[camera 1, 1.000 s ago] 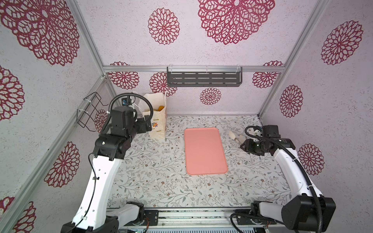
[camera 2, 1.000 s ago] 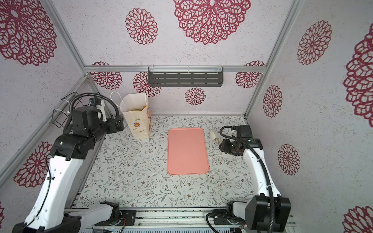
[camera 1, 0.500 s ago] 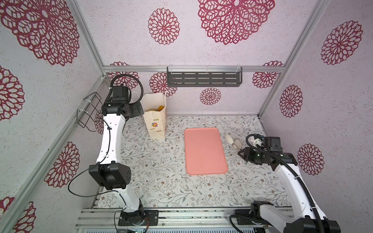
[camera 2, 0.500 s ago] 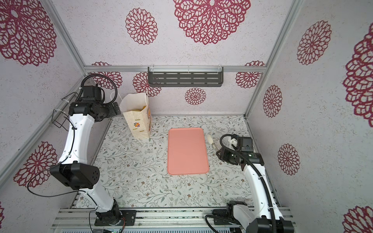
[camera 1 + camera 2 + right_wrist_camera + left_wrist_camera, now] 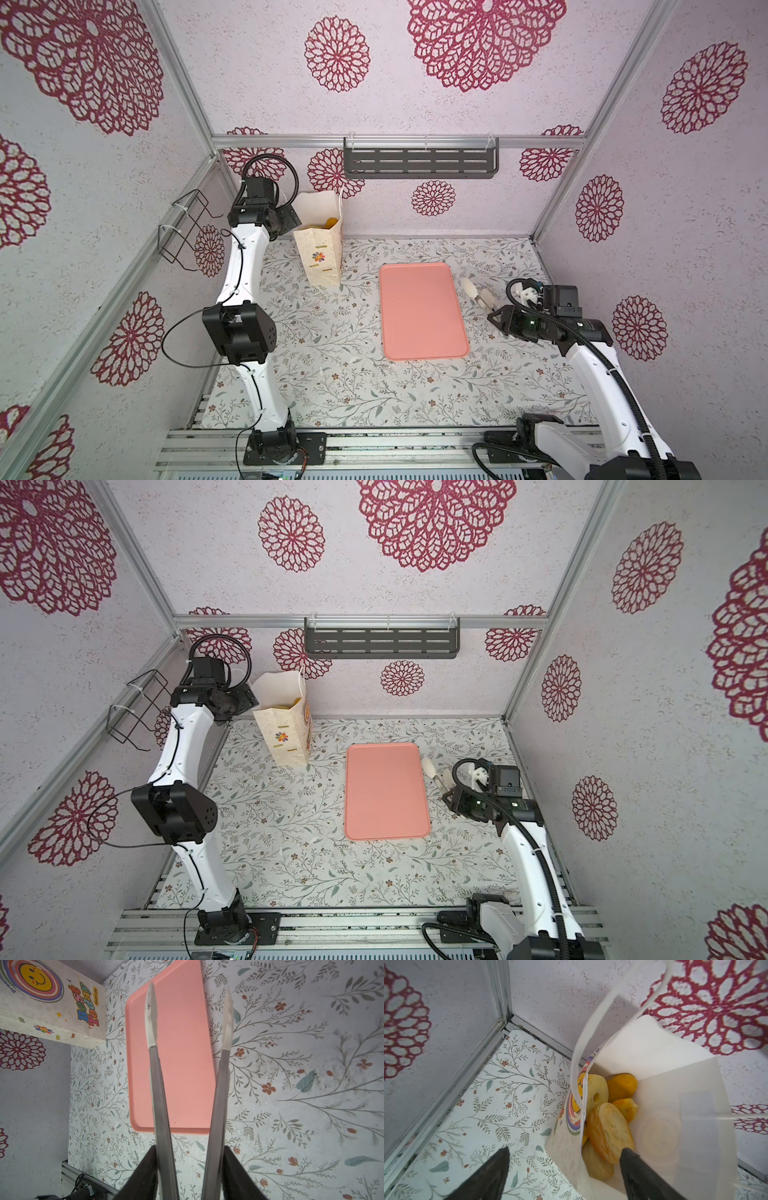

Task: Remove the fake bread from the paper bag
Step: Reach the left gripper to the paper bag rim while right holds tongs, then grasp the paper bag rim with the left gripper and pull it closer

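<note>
1. Only the left wrist view looks down into the tall white-cream paper bag (image 5: 675, 1084). Glossy golden-orange fake bread (image 5: 610, 1132) is heaped inside; both top views catch just an orange sliver.
2. The left gripper (image 5: 565, 1148) is released, its fingers wide astride the bag's wall, with the white cord handle (image 5: 579, 1059) crossing in front.
3. The bag stands upright at far left on the floral table (image 5: 332, 374).
4. The right gripper (image 5: 190, 1147) is clenched on long metal tongs (image 5: 158, 1084). Their tips are apart and empty, just right of the flat pink tray (image 5: 422, 316).

White arm links (image 5: 243, 266), blk joints (image 5: 239, 332), ribbed blk cables (image 5: 269, 156), blk bases (image 5: 282, 446)

upright paper bag (image 5: 319, 253), fake bread (image 5: 609, 1130) inside
</note>
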Robot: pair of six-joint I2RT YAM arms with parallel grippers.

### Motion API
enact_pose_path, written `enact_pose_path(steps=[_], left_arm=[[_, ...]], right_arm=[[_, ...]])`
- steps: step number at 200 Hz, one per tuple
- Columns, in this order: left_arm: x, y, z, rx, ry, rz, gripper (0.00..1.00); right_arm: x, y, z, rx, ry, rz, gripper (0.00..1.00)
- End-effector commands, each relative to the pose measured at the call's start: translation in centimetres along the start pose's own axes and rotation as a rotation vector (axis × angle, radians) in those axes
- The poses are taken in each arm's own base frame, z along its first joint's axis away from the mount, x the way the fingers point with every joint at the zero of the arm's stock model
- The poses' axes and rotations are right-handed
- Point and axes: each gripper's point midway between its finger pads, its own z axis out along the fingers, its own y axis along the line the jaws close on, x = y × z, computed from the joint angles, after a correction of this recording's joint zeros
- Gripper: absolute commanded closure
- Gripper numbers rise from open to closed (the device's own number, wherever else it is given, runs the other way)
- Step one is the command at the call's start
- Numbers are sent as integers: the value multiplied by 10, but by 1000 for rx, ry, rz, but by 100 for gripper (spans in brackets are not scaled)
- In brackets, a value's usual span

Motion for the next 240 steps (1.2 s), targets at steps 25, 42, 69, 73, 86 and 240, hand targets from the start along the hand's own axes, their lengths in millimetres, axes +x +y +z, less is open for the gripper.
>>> enact_pose_path(steps=[25, 42, 69, 73, 86, 240], left_arm=[[-16, -14, 30, 56, -25, -55, 25], [-17, -17, 40, 75, -29, -67, 28], [-17, -24, 54, 108, -30, -98, 40], [-17, -25, 55, 113, -28, -101, 42], [-16, -28, 58, 129, -22, -113, 49], [2, -58, -34, 246, 38, 113, 100]], right_arm=[[-4, 11, -14, -24, -38, -46, 53], [-1, 10, -15, -17, -34, -48, 53], [0, 9, -18, -7, -36, -51, 53], [0, 9, -18, -7, -35, -51, 53], [0, 9, -19, -4, -36, -51, 53], [3, 23, -38, -46, -71, -30, 53]])
